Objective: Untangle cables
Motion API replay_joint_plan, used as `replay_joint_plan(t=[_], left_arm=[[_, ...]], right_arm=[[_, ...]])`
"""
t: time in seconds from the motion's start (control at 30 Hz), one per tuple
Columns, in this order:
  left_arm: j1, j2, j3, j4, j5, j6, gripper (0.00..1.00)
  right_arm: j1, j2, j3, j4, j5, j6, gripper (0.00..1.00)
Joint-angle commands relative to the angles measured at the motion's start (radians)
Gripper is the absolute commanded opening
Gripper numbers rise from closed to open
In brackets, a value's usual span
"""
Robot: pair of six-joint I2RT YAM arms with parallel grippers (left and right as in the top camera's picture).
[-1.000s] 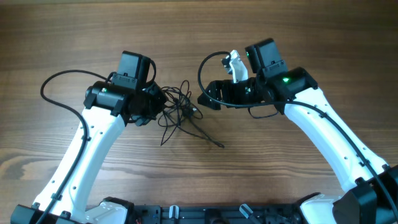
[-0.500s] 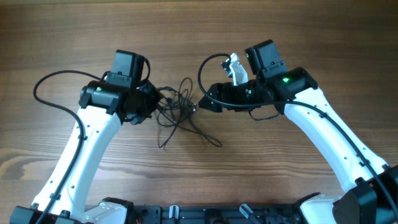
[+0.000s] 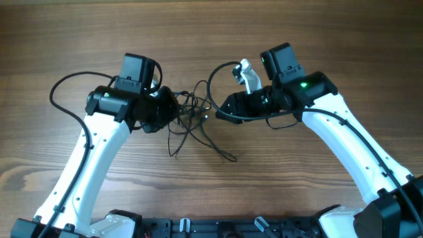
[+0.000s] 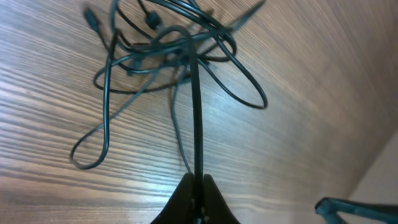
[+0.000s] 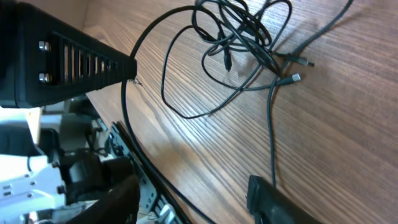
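**Black tangle caught between two grippers above the wooden table**

The cables (image 3: 193, 116) hang in a loose knot above the bare wooden table (image 3: 198, 39), right in the gap between the two sets of jaws. The left gripper (image 3: 173, 109) has its jaws pinched tight on one strand. In its own wrist view the left gripper (image 4: 196, 186) shows that strand running straight out from its tips into the cables (image 4: 168, 56), which bunch just ahead of it, with one long loop trailing off to the side.

The right gripper (image 3: 215, 114) faces the knot from the other side. From its wrist camera, the right gripper (image 5: 196, 196) has its jaws standing apart, about half wide, gripping nothing that I can see. One thin strand runs down toward one finger and a thicker one crosses the gap between the jaws. Ahead of those jaws the cables (image 5: 239, 37) are bunched, with two small plugs (image 5: 303, 62) poking out on the far side.

The tabletop is brown, grained board, with loose strands trailing from the knot toward the arms' bases
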State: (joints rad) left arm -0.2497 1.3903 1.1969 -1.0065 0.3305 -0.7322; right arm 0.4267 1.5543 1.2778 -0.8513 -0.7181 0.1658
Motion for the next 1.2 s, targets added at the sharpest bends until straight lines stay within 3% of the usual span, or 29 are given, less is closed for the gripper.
replay_joint_plan(t=[0.0, 0.1, 0.23, 0.4, 0.43, 0.47, 0.6, 0.7, 0.87, 0.97, 1.17], left_arm=[[-0.004, -0.002, -0.002, -0.003, 0.066, 0.078, 0.04], [-0.004, -0.002, -0.002, 0.006, 0.111, 0.098, 0.04], [-0.004, -0.002, -0.002, 0.065, 0.319, 0.245, 0.04], [-0.004, -0.002, -0.002, 0.16, 0.558, 0.33, 0.04], [-0.004, -0.002, -0.002, 0.18, 0.605, 0.341, 0.04], [-0.004, -0.003, -0.002, 0.195, 0.631, 0.34, 0.04], [-0.003, -0.003, -0.002, 0.257, 0.666, 0.332, 0.04], [-0.003, -0.003, -0.002, 0.262, 0.676, 0.328, 0.04], [-0.003, -0.006, -0.002, 0.278, 0.69, 0.325, 0.04], [0.006, -0.014, -0.001, 0.344, 0.787, 0.318, 0.04], [0.041, -0.045, 0.0, 0.505, 0.875, 0.142, 0.04]], right_arm=[[0.002, 0.015, -0.01, 0.005, -0.024, -0.079, 0.56], [0.002, 0.015, -0.01, 0.008, -0.024, -0.088, 0.58], [0.002, 0.015, -0.01, 0.016, -0.024, -0.086, 0.63], [0.002, 0.015, -0.01, 0.032, -0.018, -0.083, 0.7], [0.002, 0.015, -0.01, 0.045, 0.004, -0.071, 0.76], [0.002, 0.015, -0.01, 0.056, 0.039, -0.044, 0.82], [0.002, 0.015, -0.01, 0.08, 0.38, 0.164, 0.89], [0.001, 0.024, -0.01, 0.084, 0.571, 0.231, 0.96], [0.002, 0.092, -0.01, 0.103, 0.559, 0.227, 1.0], [0.002, 0.142, -0.01, 0.117, 0.536, 0.226, 1.0], [0.002, 0.241, -0.01, 0.176, 0.491, 0.23, 1.0]])
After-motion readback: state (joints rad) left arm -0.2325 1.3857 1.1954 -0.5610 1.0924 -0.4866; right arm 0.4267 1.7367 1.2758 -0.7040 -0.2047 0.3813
